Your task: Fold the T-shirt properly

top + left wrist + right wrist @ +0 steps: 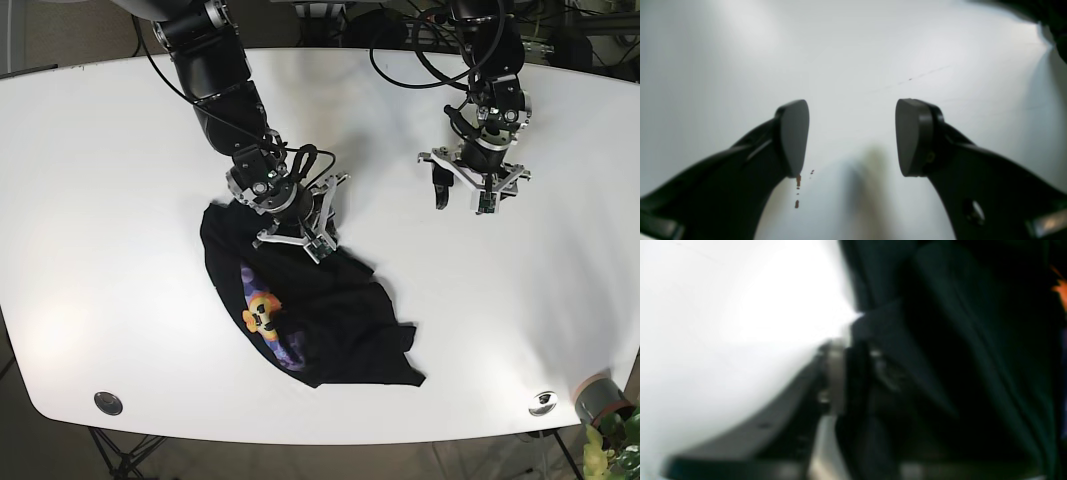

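Nearest the front edge of the white table (90, 250), two round metal fittings (108, 403) are seen set into the tabletop, one at each front corner, and a small potted plant (606, 420) is seen just past the front right corner. Slightly farther back, a black T-shirt (340, 320) is seen crumpled in a slanting heap left of the table's centre, with an orange and yellow cartoon print (261, 314) showing on its front-left part and a purple patch just below it. At the far upper end of the heap, the right gripper (300, 222) is lowered onto the cloth; in the right wrist view, dark fabric (940, 340) is seen bunched right against its fingers (835, 373), and the fingers appear drawn together on a fold of the shirt, though that view is badly blurred. Farther back and well apart from the garment, on the right of the base view, the left gripper (470, 190) is held above bare tabletop. Its jaws are seen spread wide in the left wrist view, with nothing between the two dark pads (793, 136), and a few small reddish-brown specks (798, 186) are noticed on the white surface beneath. Beyond the far edge of the table, cables (400, 40) are seen trailing.
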`<state>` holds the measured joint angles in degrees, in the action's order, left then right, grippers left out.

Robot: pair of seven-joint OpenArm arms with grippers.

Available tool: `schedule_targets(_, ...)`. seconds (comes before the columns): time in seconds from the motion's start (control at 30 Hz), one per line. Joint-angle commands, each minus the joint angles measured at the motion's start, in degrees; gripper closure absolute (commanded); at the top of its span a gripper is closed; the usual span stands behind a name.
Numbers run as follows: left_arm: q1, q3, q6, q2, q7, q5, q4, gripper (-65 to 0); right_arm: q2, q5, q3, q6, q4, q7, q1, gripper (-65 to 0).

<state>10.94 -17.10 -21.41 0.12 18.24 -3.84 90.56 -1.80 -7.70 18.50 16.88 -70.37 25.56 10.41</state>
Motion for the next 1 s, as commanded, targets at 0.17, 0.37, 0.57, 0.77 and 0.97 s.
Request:
schedule_targets(0.17, -0.5, -0.1, 0.2, -0.2, -1.3, 0.7, 1.1, -37.4, 0.1, -0.5, -0.1, -0.05, -7.1, 1.4, 0.0, -2.1)
schedule_targets(0.37, -2.2, 0.0, 0.2, 0.1, -1.3, 0.7, 1.5, -37.4, 1.1, -0.7, -0.2, 0.30, -17.3, 7.4, 1.1, -2.1)
schedule_targets(0.57, -2.6, 0.3, 0.2, 0.2, -1.3, 0.7, 1.6, -37.4, 2.3, -0.8, -0.1, 0.39, -25.3, 11.5, 3.9, -2.1)
schedule_targets(0.77, -2.2, 4.1, 0.2, 0.4, -1.3, 0.7, 2.1, -37.4, 5.5, -0.5, -0.2, 0.39, -28.0, 11.8, 9.1, -2.1)
schedule_targets(0.97, -1.0, 8.0, 0.2, 0.5, -1.3, 0.7, 3.8, -37.4, 8.7, -0.5, -0.2, 0.39, -30.5, 12.1, 15.9, -2.1)
